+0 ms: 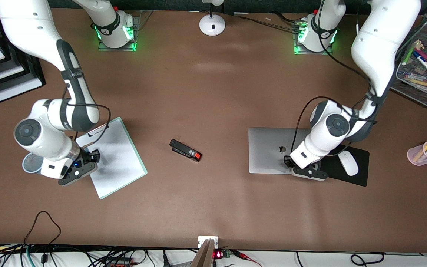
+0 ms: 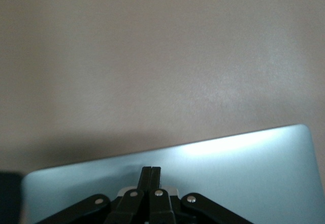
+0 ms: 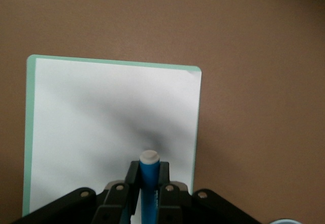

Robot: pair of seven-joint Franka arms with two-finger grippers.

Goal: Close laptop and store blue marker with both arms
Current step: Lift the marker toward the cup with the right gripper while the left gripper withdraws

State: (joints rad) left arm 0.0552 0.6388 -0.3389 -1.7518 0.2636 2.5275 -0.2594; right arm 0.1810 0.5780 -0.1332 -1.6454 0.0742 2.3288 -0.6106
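Blue marker [image 3: 149,183] clamped upright in right gripper [image 3: 148,187] jaws, over white clipboard [image 1: 119,157] toward right arm's end of counter [image 1: 213,92]. Left gripper [image 2: 151,181] jaws shut, empty, just above closed laptop [image 1: 269,150] lid at its edge nearer the front camera. Beside laptop: black mousepad [image 1: 361,174], white mouse [image 1: 348,163]. Between clipboard and laptop: black stapler [image 1: 185,150].

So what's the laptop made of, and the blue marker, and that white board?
The laptop looks like brushed metal: matte silver lid with a soft sheen. The blue marker, in the right claw, seems smooth plastic, a bit glossy. The white board could be plastic or coated card; flat, mint-edged, hard to say.
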